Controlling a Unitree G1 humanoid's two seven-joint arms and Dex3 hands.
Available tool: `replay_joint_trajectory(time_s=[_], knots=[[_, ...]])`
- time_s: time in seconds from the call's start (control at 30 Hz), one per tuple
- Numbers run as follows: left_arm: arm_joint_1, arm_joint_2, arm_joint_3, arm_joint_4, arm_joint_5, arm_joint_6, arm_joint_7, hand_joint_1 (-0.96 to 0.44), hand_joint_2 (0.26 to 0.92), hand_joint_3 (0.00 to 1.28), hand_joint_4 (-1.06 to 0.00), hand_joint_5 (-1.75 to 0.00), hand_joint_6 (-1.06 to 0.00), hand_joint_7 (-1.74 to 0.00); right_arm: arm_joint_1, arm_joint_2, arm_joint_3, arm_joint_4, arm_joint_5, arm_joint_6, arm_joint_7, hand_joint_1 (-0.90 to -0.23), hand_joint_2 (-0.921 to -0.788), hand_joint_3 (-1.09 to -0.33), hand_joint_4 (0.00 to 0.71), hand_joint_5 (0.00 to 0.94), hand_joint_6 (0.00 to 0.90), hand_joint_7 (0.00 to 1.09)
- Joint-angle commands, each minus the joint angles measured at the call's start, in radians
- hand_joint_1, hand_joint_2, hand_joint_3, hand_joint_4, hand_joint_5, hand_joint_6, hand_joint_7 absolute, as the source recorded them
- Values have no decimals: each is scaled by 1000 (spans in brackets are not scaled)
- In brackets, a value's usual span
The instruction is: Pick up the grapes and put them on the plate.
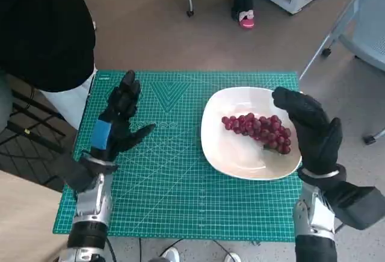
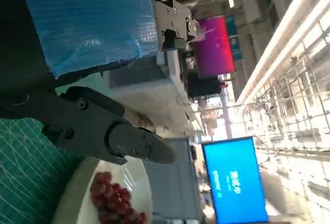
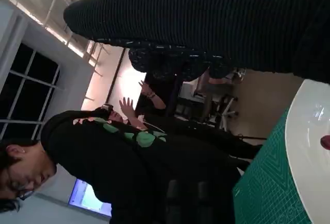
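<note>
Lying on the white plate (image 1: 228, 153) toward its right side, the grapes (image 1: 258, 131) sit in one red bunch. Right hand (image 1: 313, 131) hovers just beside them at the plate's right rim, fingers loose, holding nothing. Left hand (image 1: 117, 123) hangs over the green mat (image 1: 168, 190), fingers spread, empty.
</note>
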Motion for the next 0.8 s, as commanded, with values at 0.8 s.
replay_joint_trajectory(time_s=[0.8], knots=[[58,-7,-48,-60,-63,16,-69,-227,921,6,-151,-2,-273,-8,11,-3,-1,3,1,8,3,-609,-921,-788,349,1,36,310]])
